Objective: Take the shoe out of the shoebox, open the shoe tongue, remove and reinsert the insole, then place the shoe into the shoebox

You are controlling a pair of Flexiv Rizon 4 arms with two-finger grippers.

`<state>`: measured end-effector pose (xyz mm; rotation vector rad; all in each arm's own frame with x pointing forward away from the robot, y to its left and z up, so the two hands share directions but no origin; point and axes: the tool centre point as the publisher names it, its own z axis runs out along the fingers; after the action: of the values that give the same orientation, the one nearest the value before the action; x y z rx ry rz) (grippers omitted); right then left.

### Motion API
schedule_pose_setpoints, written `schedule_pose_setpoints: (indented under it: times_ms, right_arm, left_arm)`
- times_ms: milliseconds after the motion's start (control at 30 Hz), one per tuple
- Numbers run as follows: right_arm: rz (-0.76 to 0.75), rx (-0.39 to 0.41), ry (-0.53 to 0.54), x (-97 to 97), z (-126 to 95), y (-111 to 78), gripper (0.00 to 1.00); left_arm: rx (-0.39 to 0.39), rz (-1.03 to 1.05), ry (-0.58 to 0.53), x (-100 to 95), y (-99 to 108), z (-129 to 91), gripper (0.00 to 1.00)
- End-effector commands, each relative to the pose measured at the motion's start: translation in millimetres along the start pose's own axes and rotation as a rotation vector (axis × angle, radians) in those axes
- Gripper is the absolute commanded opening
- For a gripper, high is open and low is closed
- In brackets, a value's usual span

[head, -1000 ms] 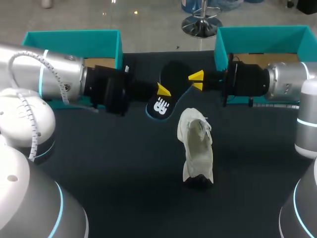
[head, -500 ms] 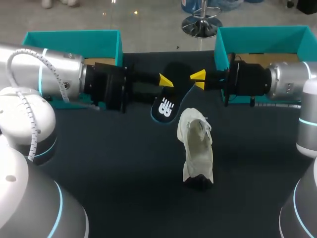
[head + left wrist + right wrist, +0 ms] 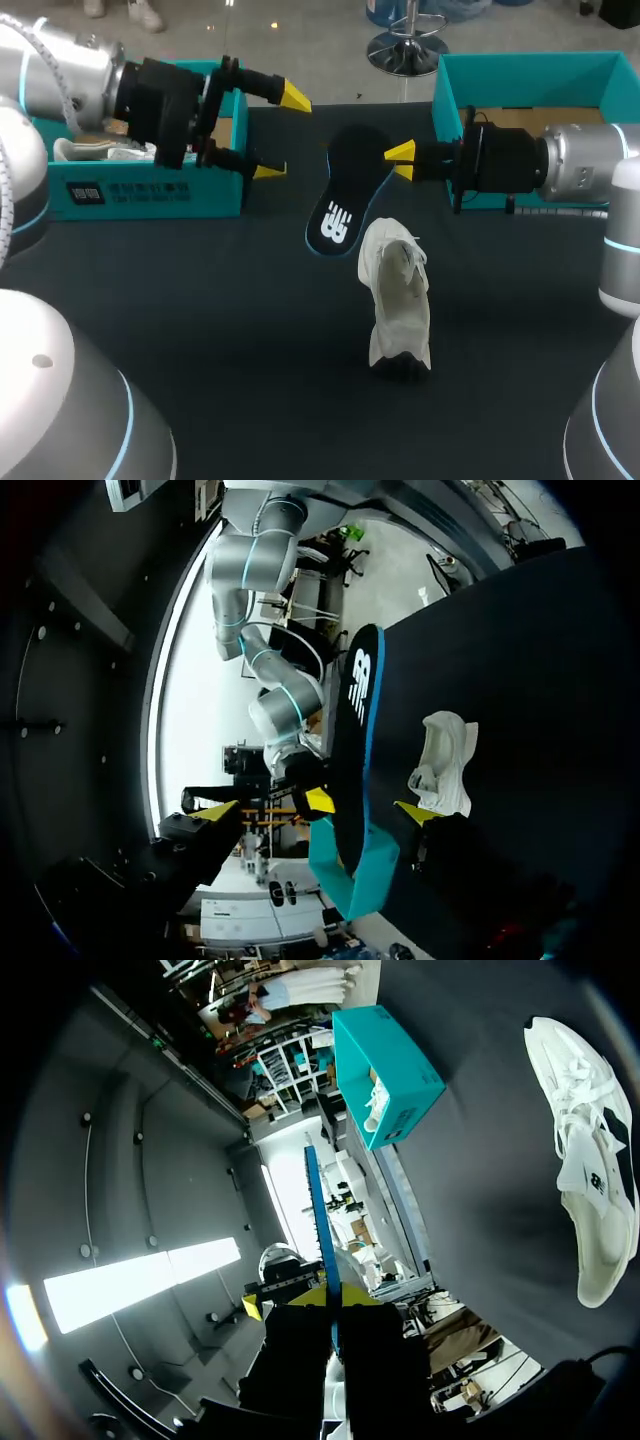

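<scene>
Right pincer clamped on one end of the black insole. From its wrist we saw the insole edge-on, both fingers pressed to its faces. The logo end hung free ahead of the pincer, near the white shoe. The shoe lay on the dark table, outside both boxes. Right shoebox stood alongside this pincer's wrist.

Left pincer had its fingers wide apart and held nothing. It hovered just beside the left shoebox, where a second shoe lay behind it. Ahead of it hung the insole, with the white shoe beyond.
</scene>
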<state>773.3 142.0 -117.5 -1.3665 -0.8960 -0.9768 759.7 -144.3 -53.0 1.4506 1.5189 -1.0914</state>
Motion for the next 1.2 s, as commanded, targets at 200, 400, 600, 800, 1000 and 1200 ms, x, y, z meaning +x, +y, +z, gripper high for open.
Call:
schedule_pose_setpoints:
  times_ms: [200,400,600,800,1000,1200]
  right_arm:
    - [-0.007,0.013,-0.072,-17.4,10,7.6,0.00]
    - [-0.016,-0.014,-0.118,-36.3,16,10.1,0.00]
    - [-0.026,-0.030,-0.151,-50.2,19,10.5,0.00]
    - [-0.038,-0.063,-0.189,-55.4,18,10.0,0.00]
    - [-0.038,-0.063,-0.189,-55.4,18,10.0,0.00]
    - [-0.038,-0.063,-0.189,-55.4,18,10.0,0.00]
  left_arm:
    - [0.365,0.184,0.444,-22.0,7,-28,1.00]
    - [0.397,0.245,0.630,-20.9,-2,-32,1.00]
    - [0.376,0.231,0.712,-24.0,-5,-36,1.00]
    - [0.344,0.180,0.721,-27.1,-3,-37,1.00]
    - [0.344,0.180,0.721,-27.1,-3,-37,1.00]
    - [0.357,0.179,0.767,-32.4,-2,-21,1.00]
